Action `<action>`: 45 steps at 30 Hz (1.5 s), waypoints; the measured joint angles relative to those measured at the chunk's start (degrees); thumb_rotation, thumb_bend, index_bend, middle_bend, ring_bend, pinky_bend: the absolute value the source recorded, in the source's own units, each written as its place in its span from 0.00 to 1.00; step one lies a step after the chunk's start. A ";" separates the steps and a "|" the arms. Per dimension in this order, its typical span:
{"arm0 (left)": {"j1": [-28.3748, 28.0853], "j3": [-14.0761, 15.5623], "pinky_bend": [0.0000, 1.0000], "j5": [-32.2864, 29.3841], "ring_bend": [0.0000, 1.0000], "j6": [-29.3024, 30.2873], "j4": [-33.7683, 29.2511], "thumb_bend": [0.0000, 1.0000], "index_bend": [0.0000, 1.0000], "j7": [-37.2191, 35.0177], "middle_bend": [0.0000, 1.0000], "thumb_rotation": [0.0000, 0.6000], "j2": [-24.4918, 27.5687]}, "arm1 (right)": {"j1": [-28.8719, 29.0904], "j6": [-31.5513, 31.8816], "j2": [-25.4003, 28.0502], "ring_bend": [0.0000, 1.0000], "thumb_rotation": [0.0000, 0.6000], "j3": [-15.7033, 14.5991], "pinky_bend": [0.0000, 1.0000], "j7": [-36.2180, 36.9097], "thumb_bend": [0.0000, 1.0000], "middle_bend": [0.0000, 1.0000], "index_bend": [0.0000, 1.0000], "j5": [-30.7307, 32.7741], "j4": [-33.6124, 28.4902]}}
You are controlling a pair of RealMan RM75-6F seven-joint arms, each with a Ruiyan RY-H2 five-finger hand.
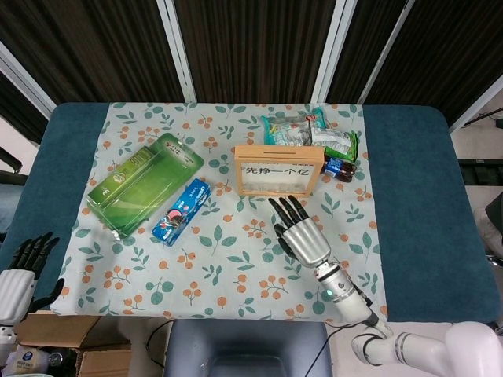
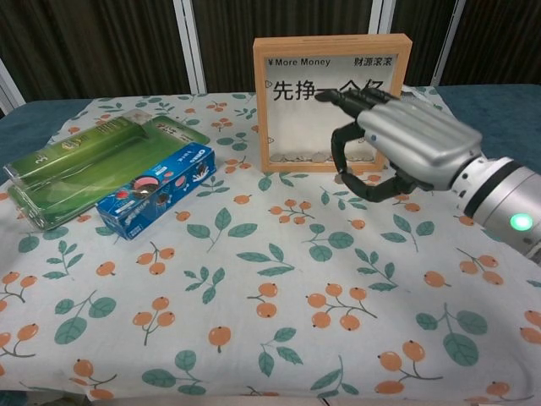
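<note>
Head view: right hand (image 1: 302,237) spread wide, holding nothing, just short of wooden frame (image 1: 278,170) mid-cloth; left hand (image 1: 20,276) loosely spread off table edge. Chest view: fingertips (image 2: 338,96) overlap frame front; I'd come in gently, frame looks tippy

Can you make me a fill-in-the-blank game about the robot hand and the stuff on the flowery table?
1. The right hand hovers in front of the wooden ____.
2. The blue cookie box lies beside the ____ package.
3. The right hand holds ____.
4. The left hand sits off the table's ____ edge.

Missing words: frame; green; nothing; left
</note>
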 measured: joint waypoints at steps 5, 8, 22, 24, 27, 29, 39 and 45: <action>0.38 0.22 0.06 0.63 0.00 1.03 -1.01 0.40 0.00 1.01 0.00 1.00 0.38 | -0.61 4.45 6.27 0.00 1.00 1.38 0.00 -4.06 0.61 0.13 0.73 -3.70 -14.42; 0.62 0.30 0.06 0.92 0.00 1.57 -1.56 0.40 0.00 1.36 0.00 1.00 0.69 | -0.29 5.69 9.45 0.00 1.00 4.50 0.00 -7.86 0.61 0.14 0.74 -4.24 -21.17; 0.76 0.36 0.06 1.46 0.00 2.03 -2.78 0.40 0.00 1.39 0.00 1.00 1.16 | 8.87 -0.19 12.74 0.00 1.00 23.81 0.00 -27.20 0.61 0.14 0.76 19.11 -24.97; 0.70 0.33 0.06 1.55 0.00 2.09 -3.08 0.40 0.00 1.48 0.00 1.00 1.31 | 10.77 -1.16 12.48 0.00 1.00 24.95 0.00 -29.90 0.61 0.14 0.76 23.18 -23.70; 0.68 0.27 0.06 1.45 0.00 2.03 -3.19 0.40 0.00 1.37 0.00 1.00 1.50 | 13.12 -2.19 11.96 0.00 1.00 26.15 0.00 -33.50 0.61 0.14 0.76 28.97 -22.02; 0.66 0.22 0.06 1.32 0.00 1.93 -3.06 0.40 0.00 1.21 0.00 1.00 1.58 | 15.07 -2.66 11.53 0.00 1.00 26.75 0.00 -36.68 0.61 0.14 0.76 33.00 -20.46; 0.94 0.15 0.06 0.86 0.00 1.93 -2.13 0.40 0.00 0.52 0.00 1.00 1.63 | 23.04 -4.48 7.78 0.00 1.00 26.84 0.00 -42.53 0.61 0.14 0.76 45.45 -10.45; 0.94 0.12 0.06 0.58 0.00 1.54 -1.53 0.40 0.00 0.38 0.00 1.00 1.34 | 24.95 -5.09 5.63 0.00 1.00 25.86 0.00 -41.40 0.62 0.15 0.76 49.95 -6.67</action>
